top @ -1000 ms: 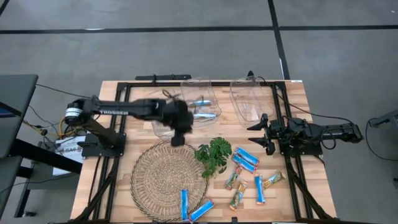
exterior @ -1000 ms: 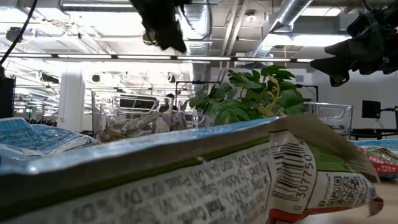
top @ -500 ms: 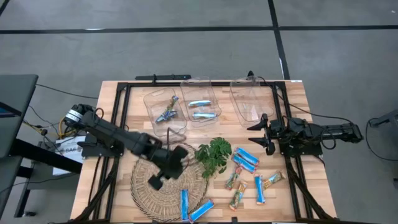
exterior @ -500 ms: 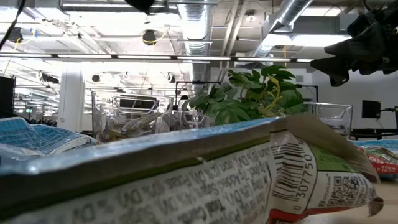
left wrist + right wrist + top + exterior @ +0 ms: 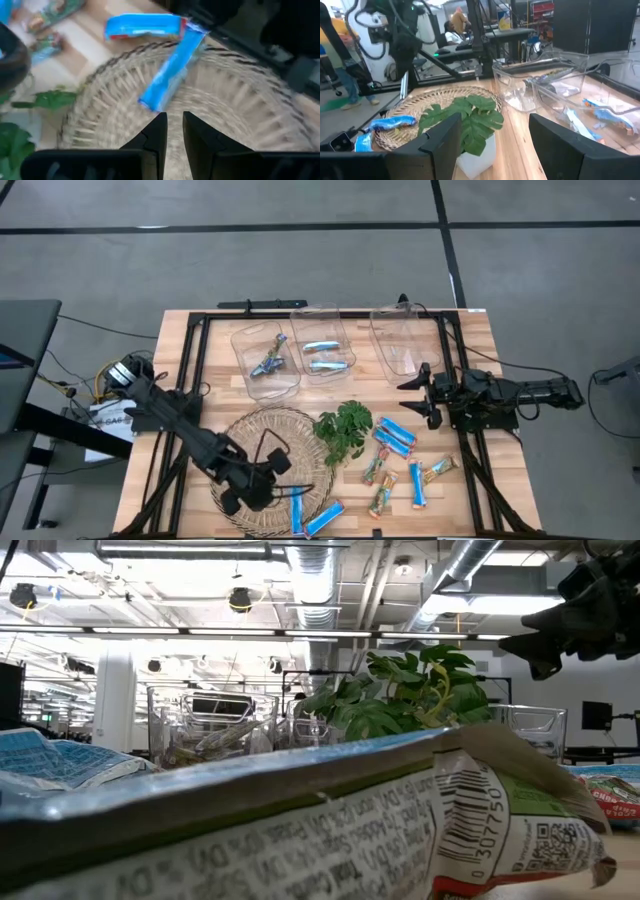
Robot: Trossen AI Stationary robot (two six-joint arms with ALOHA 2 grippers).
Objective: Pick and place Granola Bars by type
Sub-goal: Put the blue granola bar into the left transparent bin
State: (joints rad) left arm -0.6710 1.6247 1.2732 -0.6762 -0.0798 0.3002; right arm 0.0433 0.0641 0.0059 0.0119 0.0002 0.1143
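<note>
A: What has just changed?

B: The left gripper (image 5: 262, 492) has swung away from the clear bins at the 12 o'clock side of the surface (image 5: 470, 330) and now hangs low over the woven mat (image 5: 240, 445), near its middle. Its jaws stand only a narrow slit apart and hold nothing.

A: So it has finished a drop-off?

B: That is my reading. The left bin (image 5: 265, 360) holds a tan multicoloured bar (image 5: 268, 357), the middle bin (image 5: 322, 352) two blue-and-silver bars (image 5: 326, 356), and the right bin (image 5: 405, 340) looks empty.

A: And what is it heading for?

B: Two bright blue bars (image 5: 167, 75) lie at the mat's 5 o'clock rim, one across the end of the other; in the left wrist view the nearer one sits just ahead of the fingertips (image 5: 156, 131). I judge that one is the next pick, though the jaws would need to widen first.

A: The rest?

B: More bars (image 5: 395, 437) lie scattered at 4 o'clock of the leafy sprig (image 5: 343, 430). The right gripper (image 5: 423, 393) waits beside them, jaws wide and empty.
</note>
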